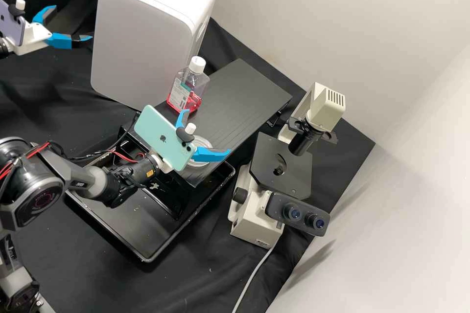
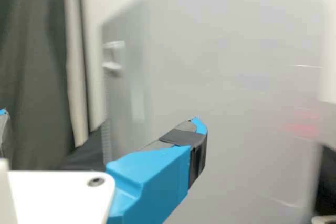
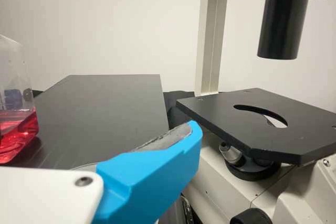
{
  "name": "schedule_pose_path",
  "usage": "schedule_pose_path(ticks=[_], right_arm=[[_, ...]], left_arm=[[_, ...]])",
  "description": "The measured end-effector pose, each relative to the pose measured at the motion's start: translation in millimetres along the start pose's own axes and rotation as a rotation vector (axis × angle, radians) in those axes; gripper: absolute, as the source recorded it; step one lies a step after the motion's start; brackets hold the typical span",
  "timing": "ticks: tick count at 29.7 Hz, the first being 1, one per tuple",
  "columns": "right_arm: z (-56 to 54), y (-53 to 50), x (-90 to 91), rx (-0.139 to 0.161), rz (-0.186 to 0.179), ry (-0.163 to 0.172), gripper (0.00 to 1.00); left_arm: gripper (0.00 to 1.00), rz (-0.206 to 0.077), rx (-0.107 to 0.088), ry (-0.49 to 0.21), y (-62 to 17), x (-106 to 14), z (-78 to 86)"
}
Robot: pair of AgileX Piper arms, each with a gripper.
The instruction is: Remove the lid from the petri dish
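Right gripper (image 1: 199, 136): fingers spread wide, nothing pinched. It hangs over the near end of the black platform (image 1: 245, 93).

Petri dish (image 1: 204, 146): lies on that platform end, directly under the right gripper and between its two fingers. The wrist and the nearer finger cover most of it, leaving a pale round edge showing. Its upper and lower halves cannot be told apart, and contact with the fingers cannot be judged.

Beyond the dish on the platform: flask of red liquid (image 1: 186, 89), upright. Microscope (image 1: 279, 181) stands on the surface just beside the platform; black tray (image 1: 147, 239) lies below it.

Left gripper (image 1: 62, 26): spread, empty, raised well apart from the dish, near the white box (image 1: 147, 29).
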Motion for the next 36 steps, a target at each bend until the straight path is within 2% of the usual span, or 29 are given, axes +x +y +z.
schedule_pose_path(ticks=[1,2,6,9,12,17,21,22,24,26,28,33,36], right_arm=[[0.0,0.0,0.0,0.000,0.000,0.000,1.00],[0.0,0.0,0.0,0.000,0.000,0.000,1.00],[0.0,0.0,0.0,0.000,0.000,0.000,1.00],[0.0,0.0,0.0,0.000,0.000,0.000,1.00],[0.0,0.0,0.0,0.000,0.000,0.000,1.00],[0.0,0.0,0.0,0.000,0.000,0.000,1.00],[0.0,0.0,0.0,0.000,0.000,0.000,1.00],[0.0,0.0,0.0,0.000,0.000,0.000,1.00],[0.0,0.0,0.0,0.000,0.000,0.000,1.00],[0.0,0.0,0.0,0.000,0.000,0.000,1.00],[0.0,0.0,0.0,0.000,0.000,0.000,1.00],[0.0,0.0,0.0,0.000,0.000,0.000,1.00],[0.0,0.0,0.0,0.000,0.000,0.000,1.00]], left_arm=[[1.00,0.005,0.004,-0.018,-3.6,-2.5,4.0],[1.00,-0.002,0.007,-0.038,-8.1,-5.4,8.8],[1.00,-0.088,0.021,-0.088,-30.3,-19.2,22.5],[1.00,-0.145,0.025,-0.129,-42.8,-32.3,32.6],[1.00,-0.193,0.015,-0.173,-51.3,-46.0,41.3],[1.00,-0.275,-0.022,-0.234,-63.7,-68.8,50.1],[1.00,-0.316,-0.051,-0.278,-66.2,-85.4,54.5],[1.00,-0.323,-0.060,-0.284,-66.0,-88.7,54.5],[1.00,-0.329,-0.066,-0.302,-64.9,-94.3,55.8],[1.00,-0.337,-0.084,-0.317,-63.7,-100.2,56.8],[1.00,-0.342,-0.083,-0.340,-63.1,-105.5,58.9],[1.00,-0.379,-0.071,-0.407,-64.3,-124.6,62.8],[1.00,-0.387,-0.072,-0.445,-63.1,-132.5,66.0]])
